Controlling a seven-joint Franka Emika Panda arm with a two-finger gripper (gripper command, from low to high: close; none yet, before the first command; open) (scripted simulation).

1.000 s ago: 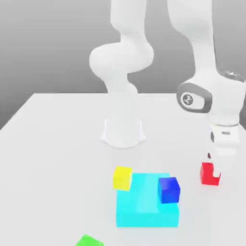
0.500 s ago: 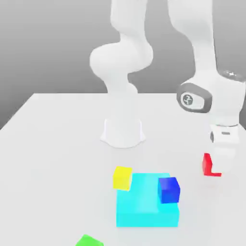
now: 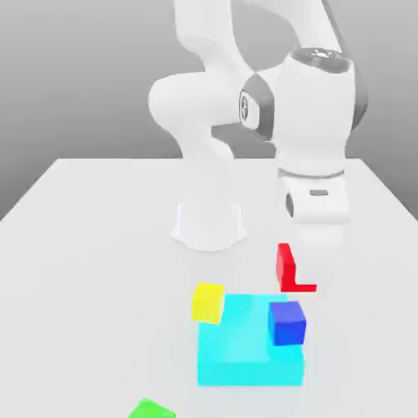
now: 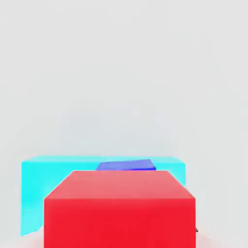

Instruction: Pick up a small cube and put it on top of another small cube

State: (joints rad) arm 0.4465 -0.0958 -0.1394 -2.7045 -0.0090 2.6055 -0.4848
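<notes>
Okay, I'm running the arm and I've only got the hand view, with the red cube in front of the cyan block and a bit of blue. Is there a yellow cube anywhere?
Observer: Yes, there's a yellow cube by the cyan block, towards the exterior view's left.
Operator: Got it. Any green around?
Observer: Yes, part of a green object is at the exterior view's bottom edge, left of the cyan block.
Operator: And where's my end effector compared with the blue cube?
Observer: In the exterior view, the end effector appears higher in the picture than the blue cube.
</notes>
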